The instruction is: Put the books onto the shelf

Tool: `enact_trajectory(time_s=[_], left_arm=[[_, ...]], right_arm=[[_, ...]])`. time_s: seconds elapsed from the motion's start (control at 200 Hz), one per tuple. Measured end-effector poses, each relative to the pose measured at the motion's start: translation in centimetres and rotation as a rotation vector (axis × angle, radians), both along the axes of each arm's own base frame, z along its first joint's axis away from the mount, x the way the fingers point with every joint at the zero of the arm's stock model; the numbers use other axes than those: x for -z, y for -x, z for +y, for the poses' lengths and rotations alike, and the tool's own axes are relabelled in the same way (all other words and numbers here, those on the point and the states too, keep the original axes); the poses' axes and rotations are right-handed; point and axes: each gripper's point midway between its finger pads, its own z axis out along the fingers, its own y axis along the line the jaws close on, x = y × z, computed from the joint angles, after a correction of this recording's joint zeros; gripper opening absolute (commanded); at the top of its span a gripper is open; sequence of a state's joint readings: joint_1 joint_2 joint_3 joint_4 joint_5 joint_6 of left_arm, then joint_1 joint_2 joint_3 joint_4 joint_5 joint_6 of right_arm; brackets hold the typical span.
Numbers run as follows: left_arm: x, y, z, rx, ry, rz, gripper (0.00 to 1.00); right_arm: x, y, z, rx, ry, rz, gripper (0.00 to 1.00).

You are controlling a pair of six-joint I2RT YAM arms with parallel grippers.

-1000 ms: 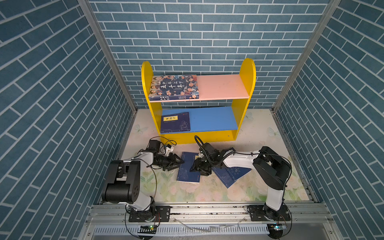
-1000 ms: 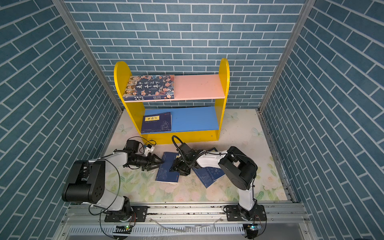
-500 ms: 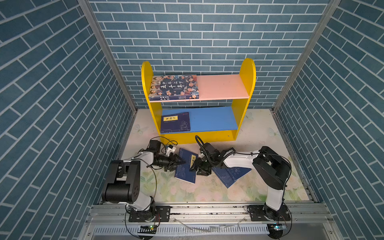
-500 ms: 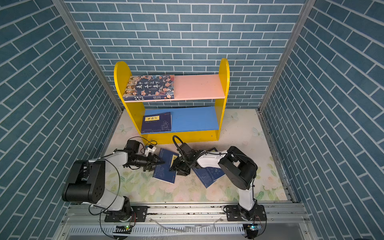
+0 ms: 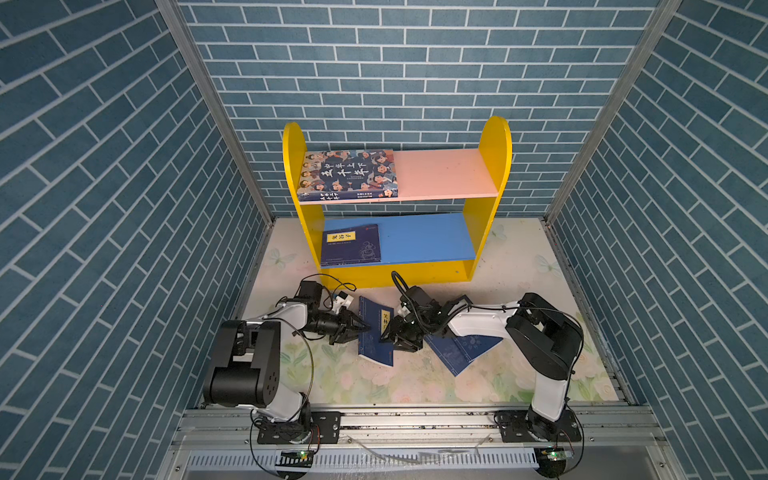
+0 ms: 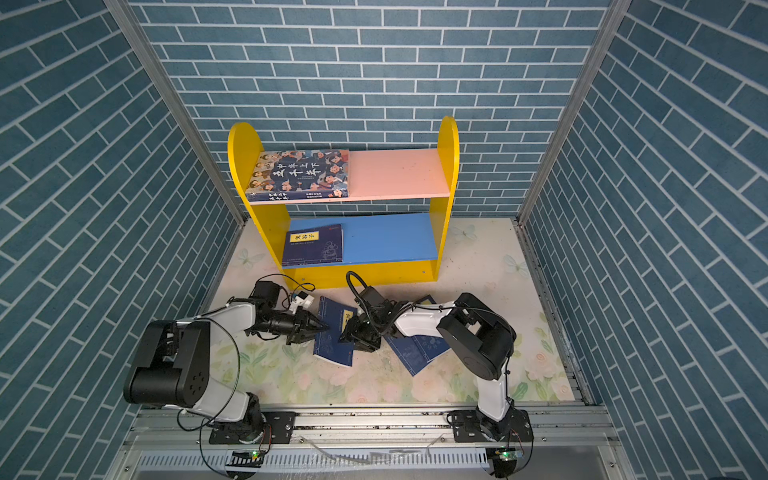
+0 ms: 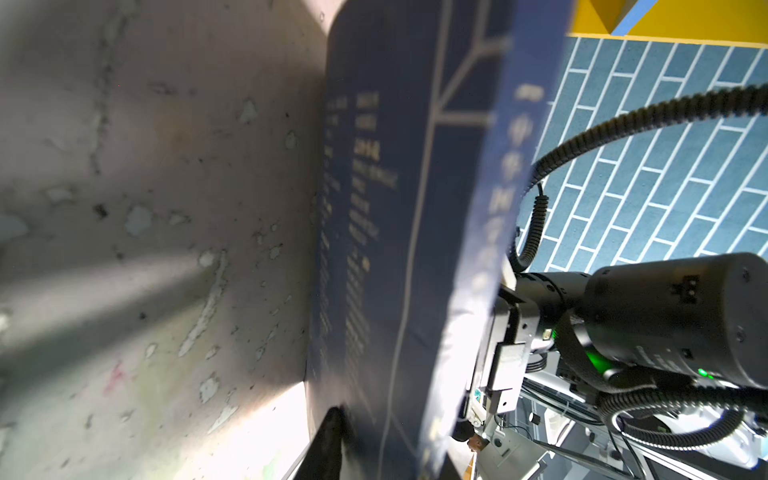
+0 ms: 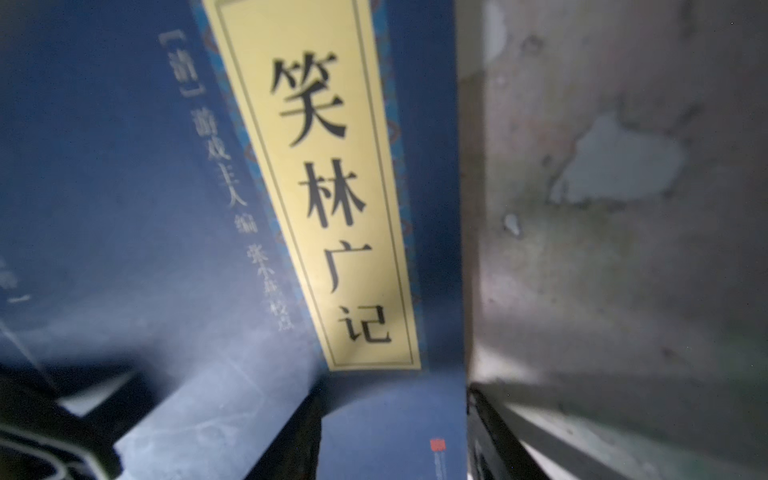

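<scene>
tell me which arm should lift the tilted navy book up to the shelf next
Left, probably. The left gripper looks pinched on the raised edge of the tilted navy book; the right gripper stands open, only propping its label side.

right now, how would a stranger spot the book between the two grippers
Start at the yellow shelf; on the floral mat before it, the left gripper and right gripper meet at one navy book. Unlike the navy books under the right arm, its yellow title label shows.
</scene>
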State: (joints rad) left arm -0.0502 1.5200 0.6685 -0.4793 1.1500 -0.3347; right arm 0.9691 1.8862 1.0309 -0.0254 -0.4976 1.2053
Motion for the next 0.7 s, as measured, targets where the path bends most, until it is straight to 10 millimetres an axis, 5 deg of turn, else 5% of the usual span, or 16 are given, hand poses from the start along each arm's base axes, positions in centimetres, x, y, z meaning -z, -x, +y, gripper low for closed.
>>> enact_trajectory(time_s=[0.315, 0.7], left_arm=[[0.5, 0.4, 0.7, 0.01, -0.088, 0.022, 0.13], [-1.8, 0.9, 0.6, 0.043, -0.08, -0.011, 0.1]], right_arm=[[-0.2, -0.5, -1.3, 0.037, 0.026, -0.039, 0.58], [-1.1, -0.2, -7.1, 0.133, 0.185, -0.094, 0.59]])
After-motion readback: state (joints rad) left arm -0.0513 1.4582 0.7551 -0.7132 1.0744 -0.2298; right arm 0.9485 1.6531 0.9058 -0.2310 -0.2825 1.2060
